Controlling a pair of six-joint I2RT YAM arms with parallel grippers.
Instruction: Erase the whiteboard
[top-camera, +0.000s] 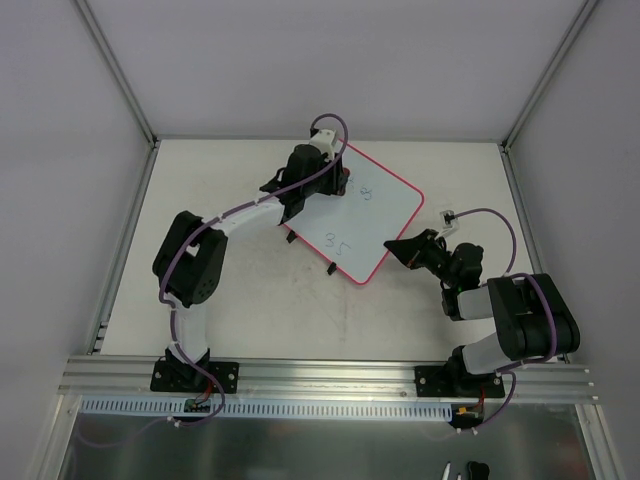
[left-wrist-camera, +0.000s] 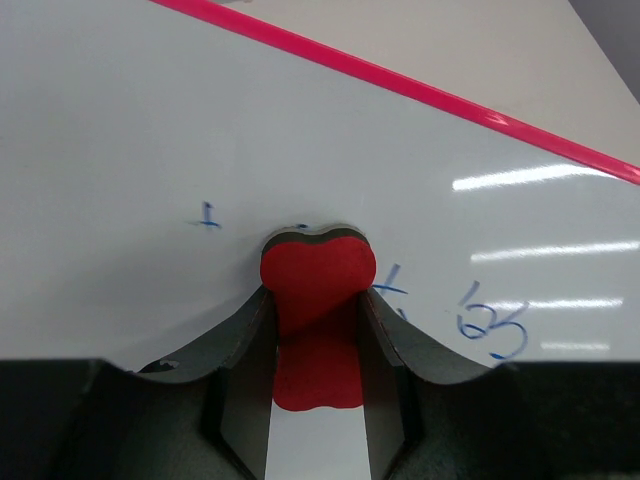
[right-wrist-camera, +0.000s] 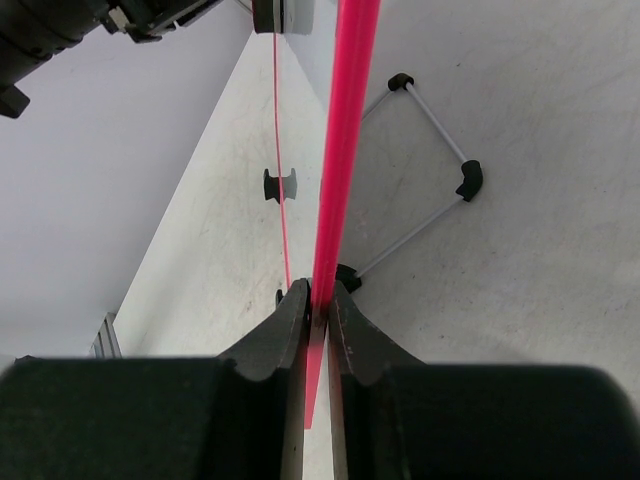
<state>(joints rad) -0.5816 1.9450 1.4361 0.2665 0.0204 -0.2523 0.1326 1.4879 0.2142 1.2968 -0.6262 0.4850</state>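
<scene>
The whiteboard (top-camera: 365, 225) is lying flat on the pale worktop (top-camera: 230, 300), right of the middle and turned so that its corners are pointing like a diamond. Two small black clips (top-camera: 330, 270) are sitting on its near-left edge.

The left hand (left-wrist-camera: 318, 300) is reaching over the board's far-left corner and pinching a red eraser (left-wrist-camera: 318, 265) between its fingers. The eraser's rounded end is pressing against the white surface. Blue handwriting (left-wrist-camera: 492, 325) is showing just right of the eraser, with a fainter stroke to its left. From above, more dark writing is showing in the middle of the board and by the near-left edge.

The right hand (right-wrist-camera: 318, 305) is coming in from the board's near-right side, with its fingers pressed together on the pink rim (right-wrist-camera: 345, 150) and pinching the board's edge.
</scene>
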